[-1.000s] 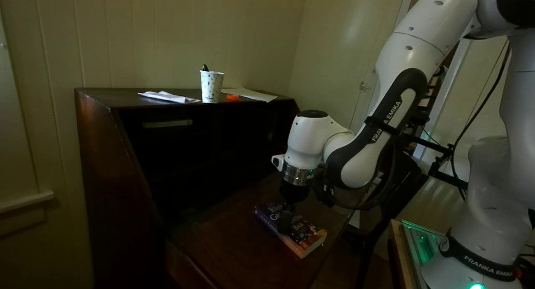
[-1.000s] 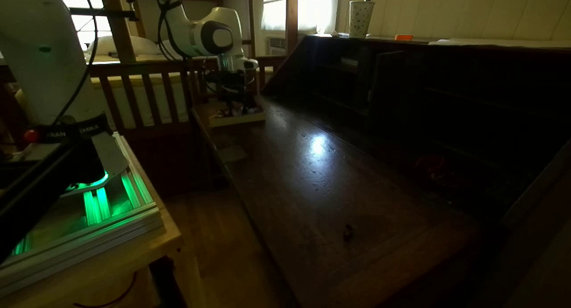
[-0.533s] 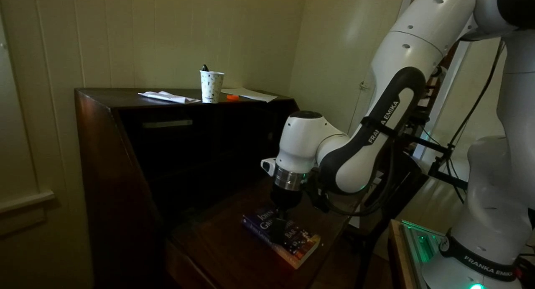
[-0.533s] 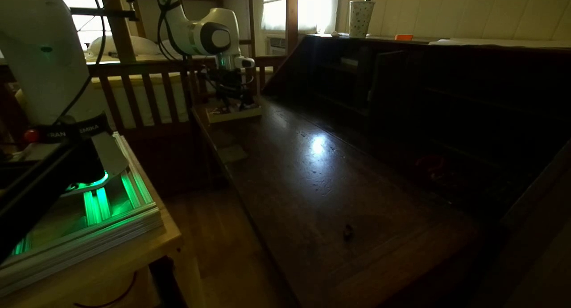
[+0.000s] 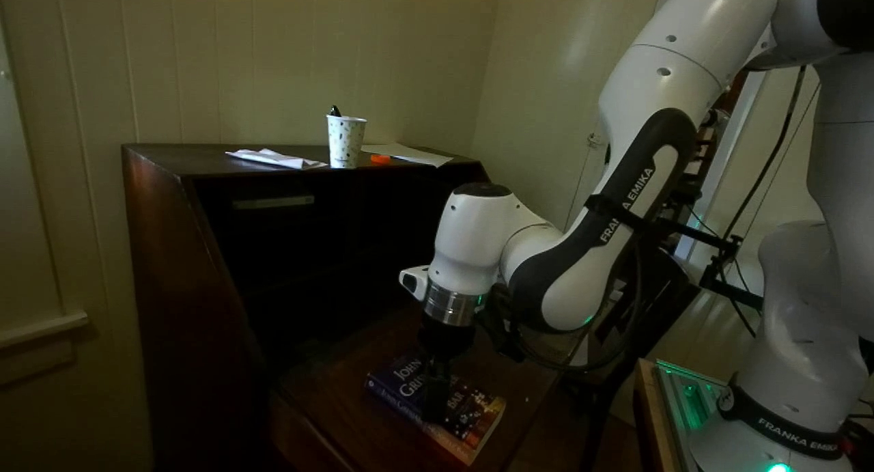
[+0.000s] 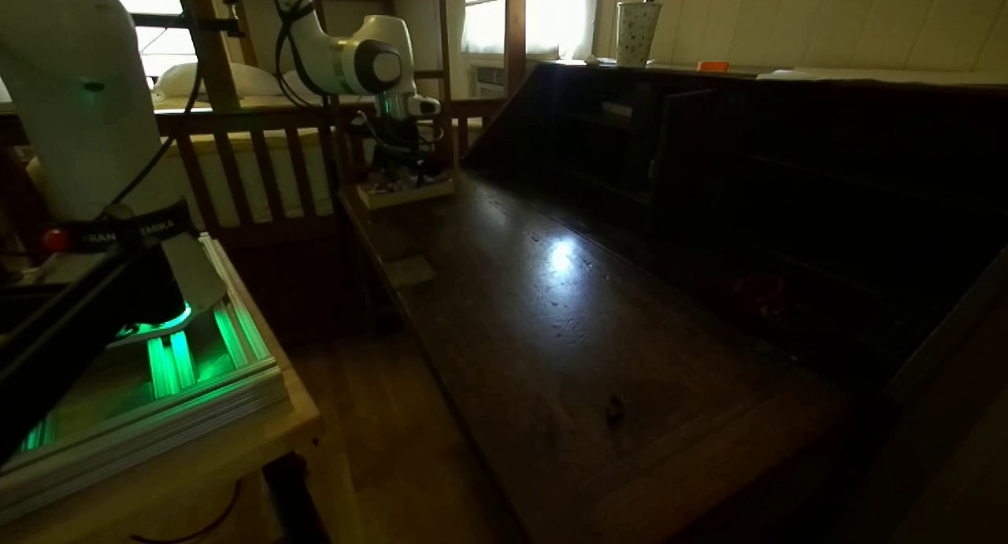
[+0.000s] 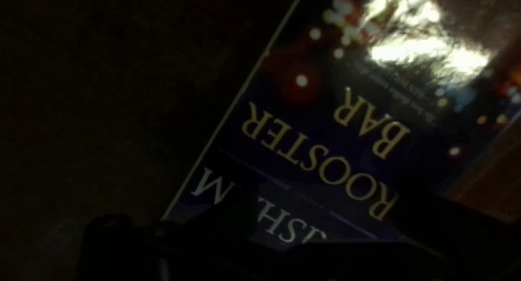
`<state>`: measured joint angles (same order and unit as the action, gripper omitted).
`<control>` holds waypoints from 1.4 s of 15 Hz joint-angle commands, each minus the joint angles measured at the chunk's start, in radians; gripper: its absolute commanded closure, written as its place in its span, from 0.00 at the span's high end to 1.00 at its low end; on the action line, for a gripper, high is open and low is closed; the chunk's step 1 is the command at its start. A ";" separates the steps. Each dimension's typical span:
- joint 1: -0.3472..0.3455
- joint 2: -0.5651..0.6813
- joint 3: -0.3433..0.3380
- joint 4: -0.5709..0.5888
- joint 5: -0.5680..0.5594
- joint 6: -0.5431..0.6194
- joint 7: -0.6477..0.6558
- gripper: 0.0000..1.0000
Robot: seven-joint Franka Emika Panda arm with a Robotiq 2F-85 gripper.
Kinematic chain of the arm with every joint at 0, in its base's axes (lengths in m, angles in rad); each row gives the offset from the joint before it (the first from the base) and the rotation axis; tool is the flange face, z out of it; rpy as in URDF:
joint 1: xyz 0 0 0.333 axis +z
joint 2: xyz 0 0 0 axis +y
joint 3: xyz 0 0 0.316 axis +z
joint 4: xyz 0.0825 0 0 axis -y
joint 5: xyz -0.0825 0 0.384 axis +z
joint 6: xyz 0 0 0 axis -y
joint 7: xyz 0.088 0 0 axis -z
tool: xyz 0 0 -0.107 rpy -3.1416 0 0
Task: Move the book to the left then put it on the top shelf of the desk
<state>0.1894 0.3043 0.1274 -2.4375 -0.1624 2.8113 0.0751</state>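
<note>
The book lies flat on the lower writing surface of the dark desk, near its end. Its blue cover with coloured lights fills much of the wrist view. My gripper points down onto the book, its fingers lying across the cover. Those fingers stand apart in an exterior view and in the wrist view, where they are very dark. Whether both pads touch the book's edges is hidden. The top shelf is well above, at the back.
On the top shelf stand a speckled cup, a folded white paper, an orange item and a flat white sheet. A small dark object lies on the writing surface. The desk's recess is very dark.
The book has slid leftward and nearer the camera in an exterior view, together with my gripper. The fingers have stayed apart throughout.
</note>
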 commanded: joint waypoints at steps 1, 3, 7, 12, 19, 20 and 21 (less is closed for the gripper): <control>0.072 0.076 -0.027 0.112 -0.034 -0.037 0.045 1.00; 0.098 0.096 -0.032 0.158 -0.023 -0.057 0.069 1.00; 0.143 0.133 -0.049 0.242 -0.011 -0.125 0.150 1.00; 0.155 0.166 -0.017 0.297 -0.005 -0.165 0.135 1.00; 0.192 0.188 -0.016 0.337 -0.022 -0.183 0.136 1.00; 0.195 0.189 -0.020 0.338 -0.025 -0.183 0.139 1.00; 0.195 0.190 -0.020 0.339 -0.025 -0.183 0.138 1.00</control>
<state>0.3724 0.4621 0.1143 -2.1340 -0.1675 2.6519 0.2086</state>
